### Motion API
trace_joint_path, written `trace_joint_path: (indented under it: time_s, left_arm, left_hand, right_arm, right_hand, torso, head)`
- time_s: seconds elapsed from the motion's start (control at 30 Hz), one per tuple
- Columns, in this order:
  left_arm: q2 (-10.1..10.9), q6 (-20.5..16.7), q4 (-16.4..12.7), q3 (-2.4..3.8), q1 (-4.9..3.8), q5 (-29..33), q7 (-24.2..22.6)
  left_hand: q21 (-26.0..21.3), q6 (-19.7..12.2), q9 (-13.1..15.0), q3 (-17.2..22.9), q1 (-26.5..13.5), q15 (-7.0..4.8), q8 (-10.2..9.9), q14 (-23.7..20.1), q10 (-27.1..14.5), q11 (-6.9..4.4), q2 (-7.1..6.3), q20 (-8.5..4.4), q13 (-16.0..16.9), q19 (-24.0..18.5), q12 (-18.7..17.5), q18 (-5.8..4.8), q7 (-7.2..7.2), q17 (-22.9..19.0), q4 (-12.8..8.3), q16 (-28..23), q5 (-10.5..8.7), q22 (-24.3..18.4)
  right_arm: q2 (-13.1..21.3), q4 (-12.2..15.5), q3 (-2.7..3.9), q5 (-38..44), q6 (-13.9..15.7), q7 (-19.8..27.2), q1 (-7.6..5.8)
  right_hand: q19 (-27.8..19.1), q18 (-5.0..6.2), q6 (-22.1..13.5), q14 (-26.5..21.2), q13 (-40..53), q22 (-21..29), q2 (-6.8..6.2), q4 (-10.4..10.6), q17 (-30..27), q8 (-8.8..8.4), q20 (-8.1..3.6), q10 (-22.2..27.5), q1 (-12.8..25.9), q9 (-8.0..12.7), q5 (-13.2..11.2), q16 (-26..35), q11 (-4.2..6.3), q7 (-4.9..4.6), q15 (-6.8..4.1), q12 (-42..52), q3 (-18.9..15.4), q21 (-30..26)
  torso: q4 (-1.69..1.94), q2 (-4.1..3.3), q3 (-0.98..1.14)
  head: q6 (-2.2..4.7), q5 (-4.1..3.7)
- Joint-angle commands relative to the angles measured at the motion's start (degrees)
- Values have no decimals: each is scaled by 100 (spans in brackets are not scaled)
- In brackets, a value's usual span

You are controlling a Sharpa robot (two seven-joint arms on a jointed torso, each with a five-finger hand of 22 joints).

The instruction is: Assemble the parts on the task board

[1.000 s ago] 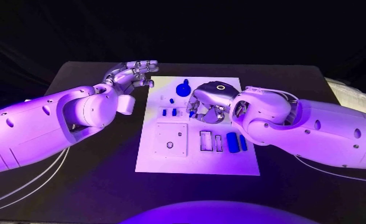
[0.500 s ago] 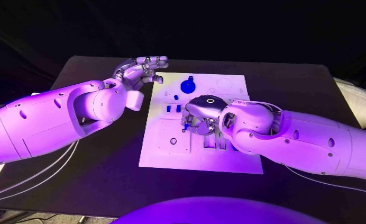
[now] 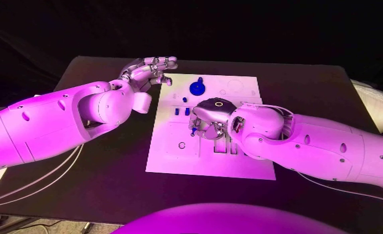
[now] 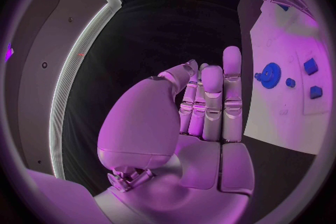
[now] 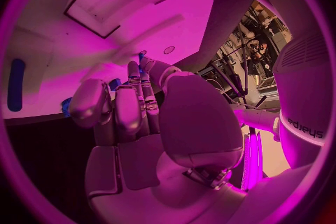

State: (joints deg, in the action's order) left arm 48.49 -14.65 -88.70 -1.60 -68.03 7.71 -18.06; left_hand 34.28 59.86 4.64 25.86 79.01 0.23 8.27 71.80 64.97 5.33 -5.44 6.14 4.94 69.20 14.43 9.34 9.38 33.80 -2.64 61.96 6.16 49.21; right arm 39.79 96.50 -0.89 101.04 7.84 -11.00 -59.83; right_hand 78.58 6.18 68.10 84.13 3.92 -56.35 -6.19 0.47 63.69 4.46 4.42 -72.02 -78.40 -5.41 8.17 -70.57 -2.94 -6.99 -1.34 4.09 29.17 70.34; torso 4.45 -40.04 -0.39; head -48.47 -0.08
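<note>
Head view first: the white task board [image 3: 209,169] lies in the middle of the black table [image 3: 96,190], and the right hand [image 3: 209,119] hangs low over its centre, palm down, fingers curled toward the plate. A small blue part [image 3: 192,129] shows at about nine o'clock from that hand, right at its fingertips; it looks pinched there, as if being carried to a slot, but the fingers hide the contact and I cannot tell for certain that it is held. In the right wrist view the fingers [image 5: 133,95] are drawn together with a bit of blue just past their tips, which fits a pinch without proving it. The left hand [image 3: 148,72] sits off the board's far-left corner, at roughly eleven o'clock from the board's middle, fingers straight and loosely together, holding nothing; my guess is it is parked there to stay out of the working hand's way. The left wrist view shows that palm [image 4: 203,117] bare, with the blue gear [image 4: 270,74] beyond the fingertips. The gear rests on the board's far half at about twelve o'clock from the right hand, near two small blue blocks [image 3: 180,111] set side by side at the hand's ten o'clock. The round hole in the square plate [image 3: 182,145] at eight o'clock looks unfilled, so much of the assembly seems left to do.
</note>
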Motion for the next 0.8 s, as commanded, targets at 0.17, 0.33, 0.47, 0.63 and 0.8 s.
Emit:
trace_joint_path:
  time_s: [0.17,0.33,0.47,0.63,0.8]
  left_arm:
    - [-3,130,-4,5,-3,-41,14]
    - [0,136,-3,5,-3,-45,21]
    - [0,143,-2,5,-3,-48,27]
    - [4,151,5,5,-3,-66,36]
    - [5,165,23,5,-3,-94,49]
  left_hand:
    - [-26,31,-5,-2,65,11,26,-37,-21,-10,7,-10,4,9,33,113,24,-17,-30,-43,13,-5]
    - [-26,31,-5,-2,65,11,26,-37,-21,-10,7,-10,4,9,33,113,24,-17,-30,-43,13,-5]
    - [-26,31,-5,-2,65,11,26,-37,-21,-10,7,-10,4,9,33,113,24,-17,-30,-43,13,-5]
    - [-26,31,-5,-2,65,11,26,-37,-21,-10,7,-10,4,9,33,113,24,-17,-30,-43,13,-5]
    - [-27,28,-7,-5,63,13,26,-39,-26,-7,5,-10,3,9,35,112,27,-20,-34,-43,13,-4]
  right_arm:
    - [-13,-17,-26,91,-234,-62,35]
    - [-22,-6,-27,88,-268,-60,36]
    - [-27,4,-27,87,-278,-62,36]
    - [-28,7,-27,83,-279,-60,36]
    - [-30,0,-28,79,-275,-57,37]
  right_hand:
    - [27,3,4,184,-4,1,3,-8,6,17,2,14,77,-10,-21,-30,-42,4,-16,-35,-35,30]
    - [28,2,4,185,-4,-2,4,-8,7,16,2,14,77,-10,-21,-31,-41,4,-16,-35,-34,32]
    - [30,2,6,186,-4,-7,8,-12,9,16,1,13,74,-11,-18,-33,-39,6,-17,-35,-33,35]
    - [31,2,6,186,-4,-10,9,-14,10,16,1,12,73,-12,-16,-35,-38,8,-17,-35,-32,37]
    - [31,2,6,186,-4,-10,9,-14,10,16,1,12,73,-12,-16,-35,-38,8,-17,-35,-32,37]
  torso:
    - [5,1,-3]
    - [4,0,-3]
    - [4,2,-2]
    - [5,0,-5]
    - [3,0,-5]
  head:
    - [-8,10]
    - [-21,18]
    - [-24,24]
    - [-36,28]
    - [-43,37]
